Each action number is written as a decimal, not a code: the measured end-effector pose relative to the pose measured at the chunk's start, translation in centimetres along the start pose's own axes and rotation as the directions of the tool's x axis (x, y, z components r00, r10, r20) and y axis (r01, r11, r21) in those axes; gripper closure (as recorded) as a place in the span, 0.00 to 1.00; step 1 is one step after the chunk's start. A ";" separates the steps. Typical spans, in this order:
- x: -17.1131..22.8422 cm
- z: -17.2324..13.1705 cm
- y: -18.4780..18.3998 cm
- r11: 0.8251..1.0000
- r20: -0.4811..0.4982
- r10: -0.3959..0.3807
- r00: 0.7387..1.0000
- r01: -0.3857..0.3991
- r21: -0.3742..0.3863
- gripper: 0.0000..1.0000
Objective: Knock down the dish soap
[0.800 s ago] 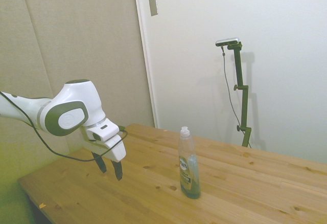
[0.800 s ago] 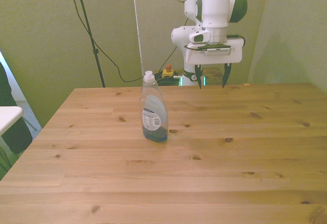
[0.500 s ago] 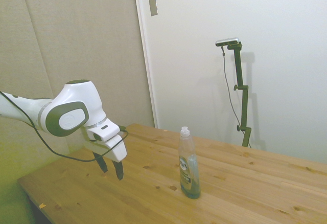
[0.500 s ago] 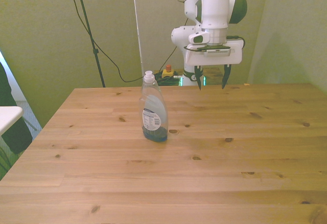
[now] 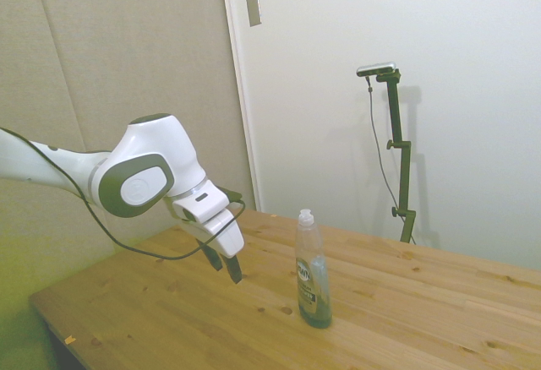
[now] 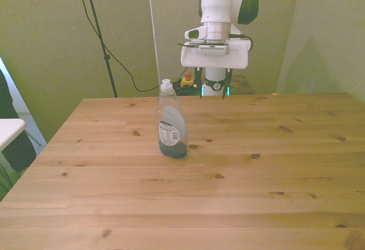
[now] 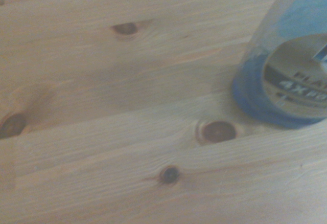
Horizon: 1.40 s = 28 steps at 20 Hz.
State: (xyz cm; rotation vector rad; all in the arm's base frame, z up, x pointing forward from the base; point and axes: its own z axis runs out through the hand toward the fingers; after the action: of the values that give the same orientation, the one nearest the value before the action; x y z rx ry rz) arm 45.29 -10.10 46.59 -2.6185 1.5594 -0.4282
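Wooden desk (image 6: 274, 170) carries the dish soap (image 6: 171, 123) upright, mid-surface; your tool (image 5: 224, 264), fingers spread, has swung nearer since a moment ago, not yet touching; knock-down looks imminent.

arm's reaching in from the left of the side view, wrist tilted down, gripper (image 5: 226, 266) fingers spread a bit apart
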 end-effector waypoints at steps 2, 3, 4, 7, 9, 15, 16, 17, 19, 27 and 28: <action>2.0 0.6 -0.1 1.000 -0.002 0.025 1.000 -0.026 -0.009 1.00; 2.9 0.9 -0.1 0.999 -0.005 0.037 0.999 -0.037 -0.017 1.00; 3.7 1.3 -0.2 0.999 -0.009 0.048 0.999 -0.048 -0.024 1.00; 5.2 2.3 -0.5 0.997 -0.012 0.071 0.997 -0.071 -0.040 1.00; 6.0 2.7 -0.7 0.995 -0.022 0.082 0.996 -0.083 -0.051 1.00; 8.4 3.3 -1.5 0.992 -0.034 0.117 0.993 -0.118 -0.053 1.00; 9.0 3.1 -1.6 0.991 -0.040 0.124 0.992 -0.126 -0.050 1.00; 9.7 2.9 -1.9 0.990 -0.047 0.133 0.990 -0.135 -0.044 1.00; 11.1 2.8 -2.6 0.987 -0.061 0.154 0.986 -0.156 -0.036 1.00; 17.6 6.2 -5.6 0.966 -0.109 0.257 0.960 -0.257 0.016 1.00; 18.1 6.5 -6.2 0.965 -0.110 0.263 0.958 -0.262 0.023 1.00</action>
State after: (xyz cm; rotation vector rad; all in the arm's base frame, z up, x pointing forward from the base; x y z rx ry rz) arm 60.44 -23.39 45.31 -2.3698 1.9024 -0.5671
